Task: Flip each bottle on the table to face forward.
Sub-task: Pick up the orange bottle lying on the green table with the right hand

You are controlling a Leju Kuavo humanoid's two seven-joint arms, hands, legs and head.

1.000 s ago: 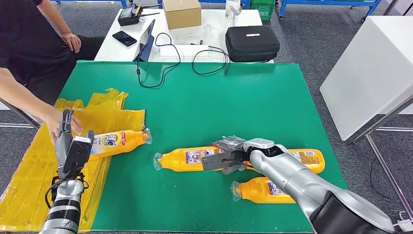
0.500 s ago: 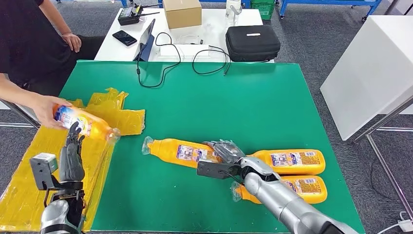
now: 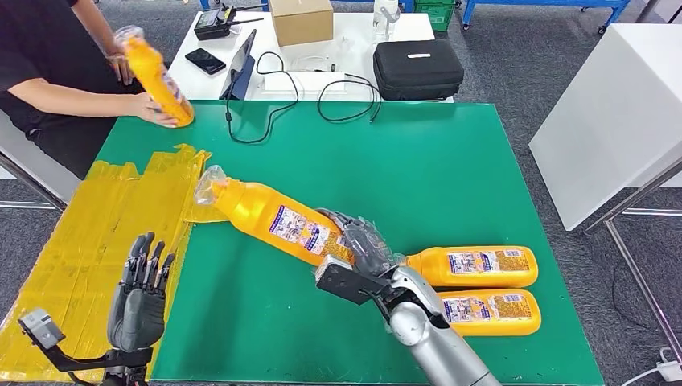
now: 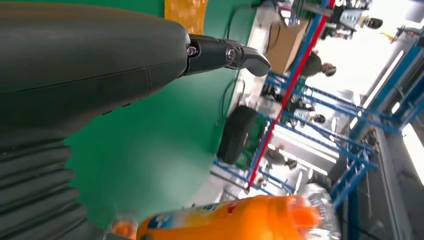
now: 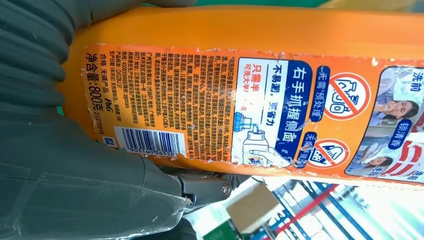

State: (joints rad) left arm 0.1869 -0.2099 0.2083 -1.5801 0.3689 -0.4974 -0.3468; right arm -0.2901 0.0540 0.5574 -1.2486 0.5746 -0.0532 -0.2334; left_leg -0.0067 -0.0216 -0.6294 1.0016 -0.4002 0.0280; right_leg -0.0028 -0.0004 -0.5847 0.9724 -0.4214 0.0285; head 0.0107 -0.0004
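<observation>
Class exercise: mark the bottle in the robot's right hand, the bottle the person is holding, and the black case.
Bottle in the right hand [image 3: 273, 215], head view, orange body above the label.
Bottle the person holds [image 3: 157, 74], head view, mid-body.
Black case [image 3: 417, 71], head view, lid centre.

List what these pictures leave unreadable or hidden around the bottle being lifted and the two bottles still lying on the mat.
- Lifted orange bottle: its base, head view, hidden under the right robot hand.
- Nearer lying bottle: its cap end, head view, hidden behind the right forearm.
- Farther lying bottle: label print too small to read, head view.
- Bottle in the left wrist view: blurred and cut off by the picture's edge.
</observation>
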